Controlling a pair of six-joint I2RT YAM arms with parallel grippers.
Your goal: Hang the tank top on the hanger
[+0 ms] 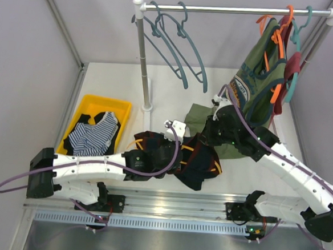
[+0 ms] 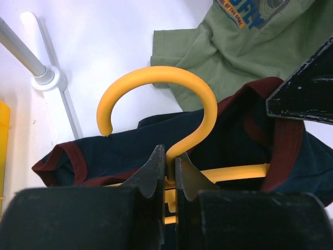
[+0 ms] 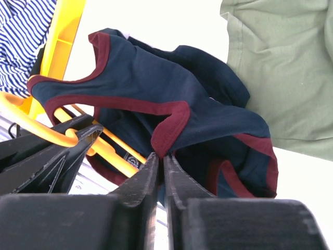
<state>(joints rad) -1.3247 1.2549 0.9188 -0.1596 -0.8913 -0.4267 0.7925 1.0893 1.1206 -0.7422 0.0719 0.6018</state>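
Note:
The navy tank top [image 1: 195,164] with maroon trim is held up bunched above the table's near middle. The yellow-orange hanger [image 2: 156,78] is partly inside it, with its hook sticking out towards the rack. My left gripper [image 2: 170,153] is shut on the hanger's neck just below the hook. My right gripper [image 3: 161,156] is shut on a maroon-trimmed edge of the tank top [image 3: 156,78], next to the hanger's arm [image 3: 104,148]. In the top view the left gripper [image 1: 166,149] is near the top's middle and the right gripper [image 1: 211,134] just to the right of it.
A yellow bin [image 1: 93,104] with a striped garment [image 1: 94,134] stands at the left. An olive-green top [image 2: 239,47] lies just behind the tank top. The rack pole [image 1: 143,60] carries blue-grey hangers [image 1: 178,45], a hanging olive top [image 1: 261,80] and a red-orange hanger [image 1: 282,47].

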